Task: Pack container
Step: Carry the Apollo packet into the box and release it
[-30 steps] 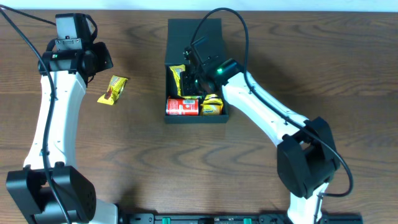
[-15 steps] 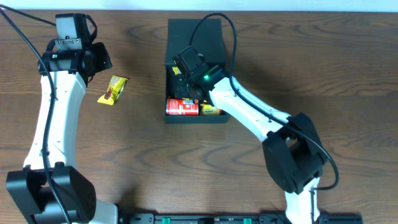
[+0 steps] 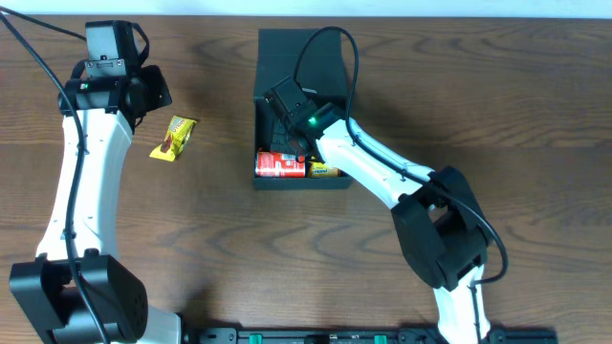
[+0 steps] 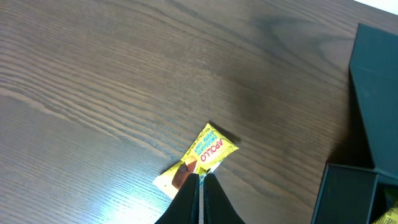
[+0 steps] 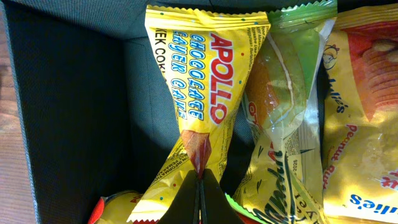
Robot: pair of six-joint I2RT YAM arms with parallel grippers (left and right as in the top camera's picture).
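Observation:
The black container (image 3: 300, 184) stands open at mid-table, its flap lid (image 3: 298, 50) lying back behind it. My right gripper (image 3: 289, 122) is down inside the container at its left side. In the right wrist view it (image 5: 200, 177) is shut, pinching a yellow Apollo cake packet (image 5: 205, 81), next to the container's dark wall (image 5: 74, 93). Another yellow Apollo packet (image 3: 173, 138) lies on the table to the left. My left gripper (image 3: 158, 93) is shut and empty above the table; its closed fingertips (image 4: 201, 177) hover near that packet (image 4: 205, 152).
Inside the container lie a red can (image 3: 280, 165), a clear green-edged snack packet (image 5: 283, 93) and a yellow peanut packet (image 5: 364, 93). The container's lid (image 4: 373, 81) shows at the right of the left wrist view. The table is dark wood.
My right gripper has moved down inside the container, carrying the Apollo packet with it. The left arm and the packet on the table have not moved.

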